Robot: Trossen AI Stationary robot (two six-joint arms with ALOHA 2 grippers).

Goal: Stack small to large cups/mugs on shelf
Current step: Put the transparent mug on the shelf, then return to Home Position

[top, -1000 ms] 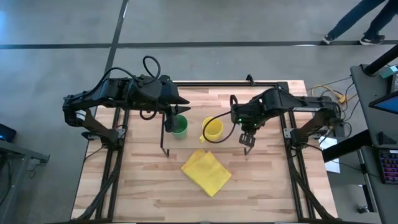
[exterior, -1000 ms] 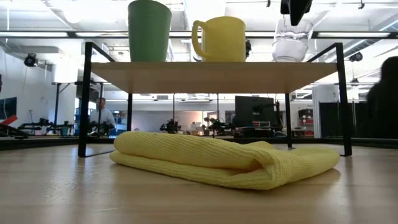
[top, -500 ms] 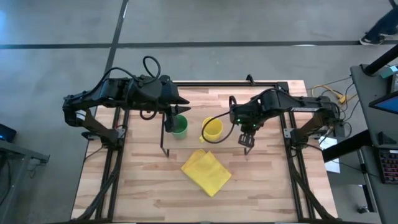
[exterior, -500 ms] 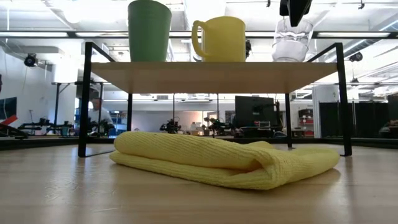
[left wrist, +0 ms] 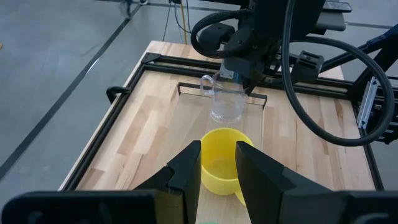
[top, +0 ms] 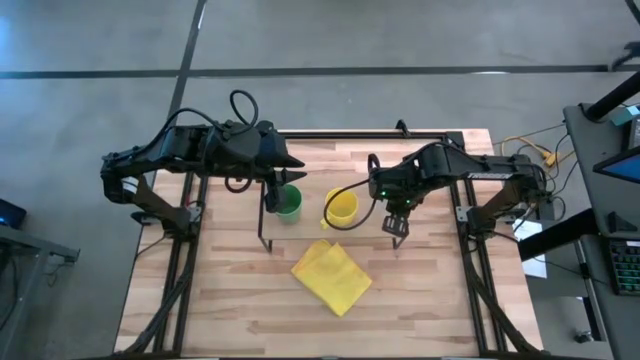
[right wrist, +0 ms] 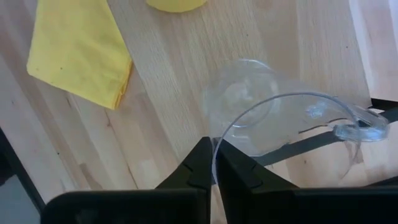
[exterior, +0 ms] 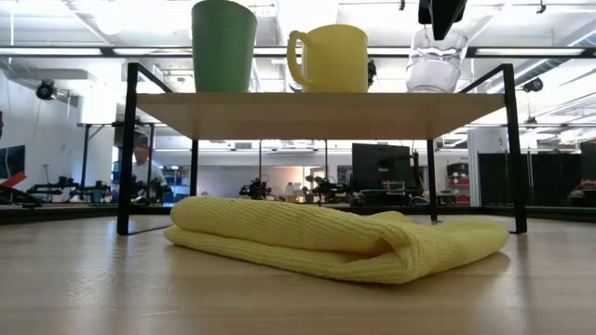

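The shelf [exterior: 317,112] carries a green cup [exterior: 223,45] at its left, a yellow mug [exterior: 331,58] in the middle and a clear glass cup [exterior: 436,63] at its right. All three stand upright on their bases in a row. From above they show as green cup [top: 288,203], yellow mug [top: 342,207] and shelf [top: 312,228]. My right gripper [top: 398,222] is shut on the glass cup [right wrist: 261,112]. My left gripper [left wrist: 217,168] hovers open just above the green cup, its fingers pointing toward the mug [left wrist: 221,171]. My right gripper pinches the glass cup's rim [right wrist: 214,149] between its two fingers, one inside the cup and one outside. The fingers come from above, pointing down [exterior: 440,19]. The cup hangs upright below them, its base at the shelf top near the right end.
A folded yellow cloth [top: 332,275] lies on the table in front of the shelf, toward the near edge. It also fills the low view's middle [exterior: 326,237]. Black rails frame the table [top: 240,300]. A person stands far off in the room [exterior: 140,167].
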